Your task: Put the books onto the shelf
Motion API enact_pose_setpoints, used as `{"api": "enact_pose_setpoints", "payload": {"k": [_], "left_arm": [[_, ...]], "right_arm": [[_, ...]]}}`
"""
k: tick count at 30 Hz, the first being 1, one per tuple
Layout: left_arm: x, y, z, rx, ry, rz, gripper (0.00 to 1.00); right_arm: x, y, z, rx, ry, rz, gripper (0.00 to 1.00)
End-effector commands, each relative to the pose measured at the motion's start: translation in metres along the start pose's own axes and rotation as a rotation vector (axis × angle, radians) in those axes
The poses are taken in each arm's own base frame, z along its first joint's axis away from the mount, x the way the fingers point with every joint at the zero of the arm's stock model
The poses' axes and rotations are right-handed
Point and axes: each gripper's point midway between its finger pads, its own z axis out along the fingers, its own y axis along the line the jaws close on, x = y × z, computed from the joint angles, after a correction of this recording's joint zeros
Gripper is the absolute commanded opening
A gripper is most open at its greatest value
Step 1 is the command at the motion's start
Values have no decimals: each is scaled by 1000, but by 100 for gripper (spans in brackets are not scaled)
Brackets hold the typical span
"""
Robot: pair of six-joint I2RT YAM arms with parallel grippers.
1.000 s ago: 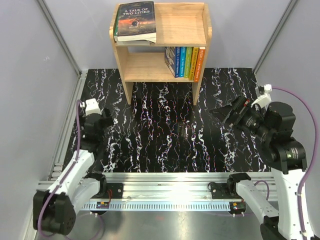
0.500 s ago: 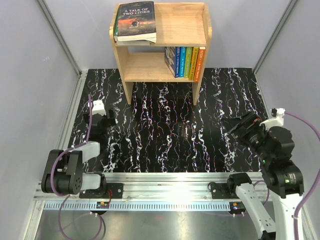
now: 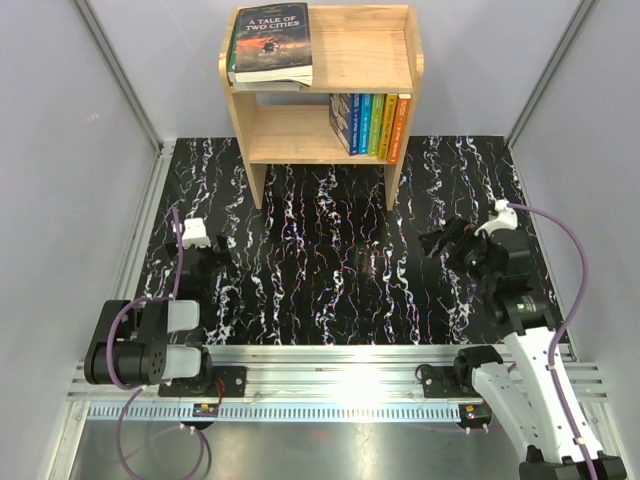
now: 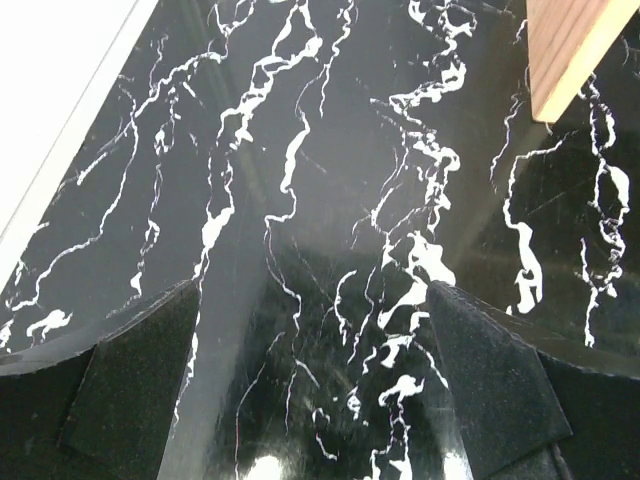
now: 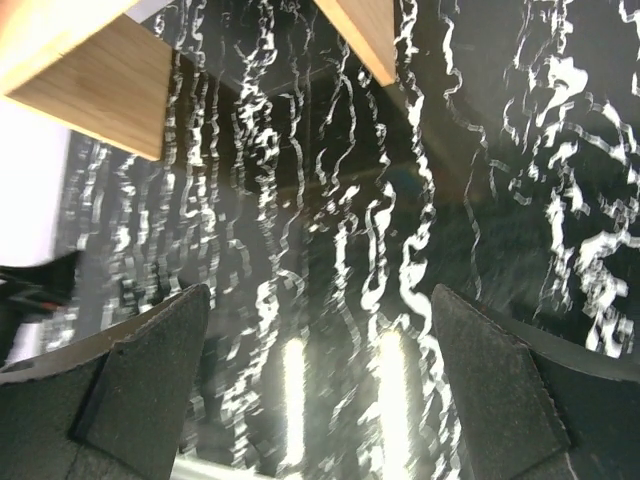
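On boxy wooden shelf (image 3: pixel 365 55), glossy books (image 3: pixel 370 125) (rectangular)

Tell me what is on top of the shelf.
A dark book, A Tale of Two Cities, lies flat on the left of the shelf top board. A pale edge beneath it hints at another book, otherwise covered.

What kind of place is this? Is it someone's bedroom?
Probably a robot lab booth, not a bedroom: plain grey walls, a left arm and right arm bolted to a metal rail, and one little wooden shelf on a black marbled table.
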Motion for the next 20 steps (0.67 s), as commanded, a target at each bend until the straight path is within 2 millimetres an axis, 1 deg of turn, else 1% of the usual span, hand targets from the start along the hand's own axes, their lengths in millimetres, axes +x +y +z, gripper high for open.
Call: {"api": "enact_pose_setpoints", "payload": {"k": [1, 2, 3, 4, 5, 6, 7, 8, 9, 10, 11, 12, 13, 14, 15, 16, 18, 20], "left_arm": [[-56, -7, 11, 34, -185, -34, 99], [-56, -10, 12, 49, -170, -30, 99], [-55, -10, 10, 51, -178, -31, 99], [-58, -11, 12, 53, -185, -32, 99], [-56, -11, 12, 54, -175, -30, 99], [-57, -10, 11, 53, -181, -31, 99], [-57, -10, 12, 51, -185, -32, 99], [-58, -10, 12, 51, -185, -32, 99], [-57, -10, 11, 53, -182, -31, 99], [-58, -10, 11, 53, -184, -32, 99], [-57, -10, 11, 51, -187, -32, 99], [-58, -10, 12, 50, -185, -32, 99], [-58, -10, 12, 51, -182, -32, 99], [-57, -10, 11, 50, -181, -32, 99], [-57, -10, 11, 50, -184, -32, 99], [-57, -10, 11, 50, -182, -32, 99], [-58, -10, 11, 50, -184, -32, 99], [-57, -10, 12, 50, -182, -32, 99]], "right_arm": [[-18, 10, 16, -111, -141, -142, 100], [-23, 15, 19, -140, -176, -160, 100], [-24, 17, 22, -158, -186, -163, 100], [-22, 23, 24, -197, -181, -184, 100], [-27, 27, 24, -209, -192, -163, 100], [-28, 25, 28, -184, -178, -115, 100], [-40, 29, 25, -159, -188, -63, 100], [-33, 13, 34, -53, -139, 63, 100], [-33, 9, 35, -15, -122, 106, 100], [-33, 10, 35, 2, -110, 163, 100], [-27, 8, 35, 9, -87, 173, 100], [-28, 11, 32, -8, -90, 164, 100], [-21, 10, 33, -22, -79, 151, 100], [-25, 12, 32, -40, -105, 146, 100], [-29, 13, 27, -48, -135, 142, 100], [-27, 9, 26, -43, -146, 119, 100], [-34, 18, 18, -103, -200, 84, 100], [-28, 12, 18, -90, -195, 99, 100]]}}
